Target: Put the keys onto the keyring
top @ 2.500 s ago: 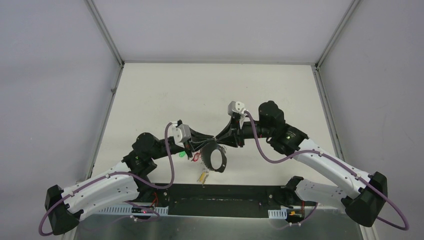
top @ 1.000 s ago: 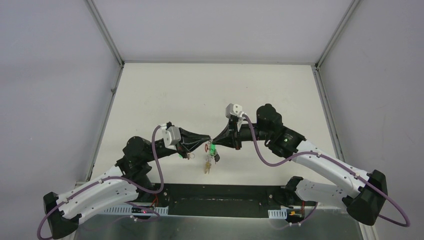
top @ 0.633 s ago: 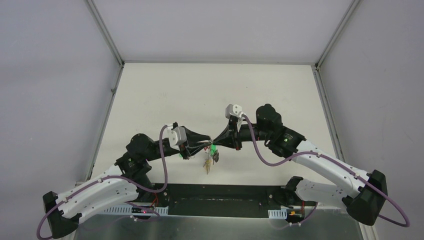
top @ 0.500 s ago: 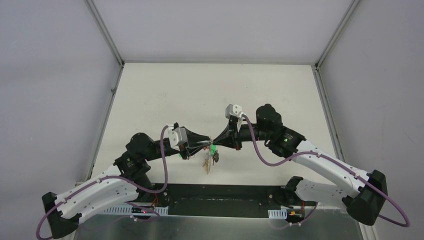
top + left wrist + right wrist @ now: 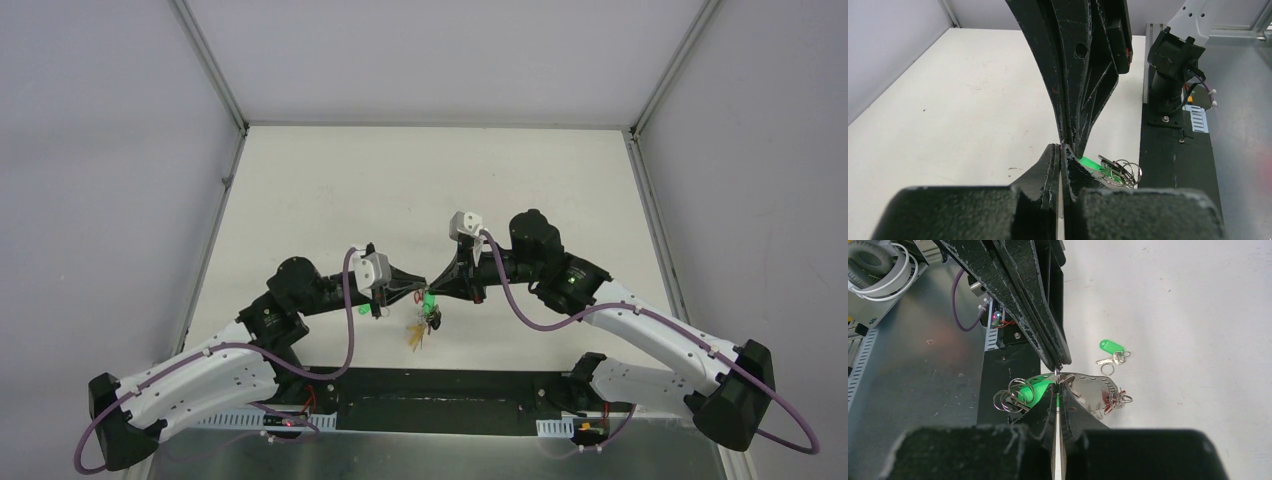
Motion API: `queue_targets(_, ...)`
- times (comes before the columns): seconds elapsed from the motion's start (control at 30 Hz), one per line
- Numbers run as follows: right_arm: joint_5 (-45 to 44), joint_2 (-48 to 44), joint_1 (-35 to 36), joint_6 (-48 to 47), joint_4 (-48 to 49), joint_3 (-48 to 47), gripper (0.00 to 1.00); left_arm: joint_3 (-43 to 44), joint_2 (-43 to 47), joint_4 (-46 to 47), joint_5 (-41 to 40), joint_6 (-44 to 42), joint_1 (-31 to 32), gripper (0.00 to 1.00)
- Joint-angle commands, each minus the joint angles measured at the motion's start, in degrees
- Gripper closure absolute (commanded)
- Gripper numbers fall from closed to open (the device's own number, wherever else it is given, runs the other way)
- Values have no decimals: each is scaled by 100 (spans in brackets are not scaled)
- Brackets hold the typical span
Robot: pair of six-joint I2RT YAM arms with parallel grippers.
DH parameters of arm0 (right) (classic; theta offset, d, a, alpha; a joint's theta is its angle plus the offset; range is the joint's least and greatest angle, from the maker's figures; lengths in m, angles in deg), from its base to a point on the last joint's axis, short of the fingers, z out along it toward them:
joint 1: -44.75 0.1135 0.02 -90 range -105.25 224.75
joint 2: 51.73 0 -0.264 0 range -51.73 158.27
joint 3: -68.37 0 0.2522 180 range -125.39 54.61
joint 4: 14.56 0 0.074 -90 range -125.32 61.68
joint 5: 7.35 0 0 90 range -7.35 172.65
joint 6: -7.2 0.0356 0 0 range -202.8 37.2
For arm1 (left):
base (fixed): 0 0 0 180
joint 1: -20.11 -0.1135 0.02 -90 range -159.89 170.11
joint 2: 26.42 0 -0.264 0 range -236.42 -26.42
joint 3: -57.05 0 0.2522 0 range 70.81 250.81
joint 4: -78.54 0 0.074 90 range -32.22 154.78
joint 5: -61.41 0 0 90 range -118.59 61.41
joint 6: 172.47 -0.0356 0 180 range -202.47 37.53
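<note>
Grey metal keyring (image 5: 1089, 383), a thin perforated band seen nearly edge-on, held above the near centre of the counter (image 5: 400, 180). A bunch of small keys (image 5: 1034, 390) and split rings (image 5: 1007, 399) is strung on it and hangs below. Green and red caps show among them, and a yellowish one hangs lowest in the top view.

The fingers of the right end effector (image 5: 1057, 390) are pressed together, pinching the keyring at its upper edge. The left end effector (image 5: 1062, 149) is likewise closed to a hairline gap. Its tip meets the right one's tip head-on at the ring (whether it actually clamps the wire cannot be made out). The two arms reach inward from left and right, so the closed tips touch over the near half of the counter.

A separate green-capped key (image 5: 1111, 347), carrying its own small ring, lies flat on the counter. It is to the left of the hanging bunch, on the near side of the left end effector, and apart from the keyring.
</note>
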Motion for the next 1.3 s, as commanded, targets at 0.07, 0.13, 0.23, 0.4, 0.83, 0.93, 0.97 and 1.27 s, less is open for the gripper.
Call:
queue_targets(0.07, 158, -126, 17, -61, 483, -166, 100, 158, 6, 106, 216, -33, 43, 100)
queue_targets(0.13, 161, -127, 17, -78, 468, -174, 100, 157, 70, 6, 111, -51, 37, 85)
queue_targets(0.23, 176, -131, 17, -94, 451, -183, 100, 164, 182, -227, -45, -109, 36, 71)
queue_targets(0.4, 192, -128, 17, -107, 445, -188, 100, 158, 254, -375, -178, -151, 38, 67)
queue_targets(0.83, 264, -99, 17, -130, 441, -234, 100, 154, 145, -195, -314, -93, 42, 73)
queue_targets(0.93, 257, -97, 16, -139, 435, -228, 100, 166, 186, -179, -350, -124, 37, 71)
queue_targets(0.97, 255, -99, 17, -138, 433, -223, 100, 173, 209, -181, -352, -129, 32, 69)
queue_targets(1.27, 247, -82, 17, -154, 390, -230, 100, 241, 650, -419, -260, -235, 39, 66)
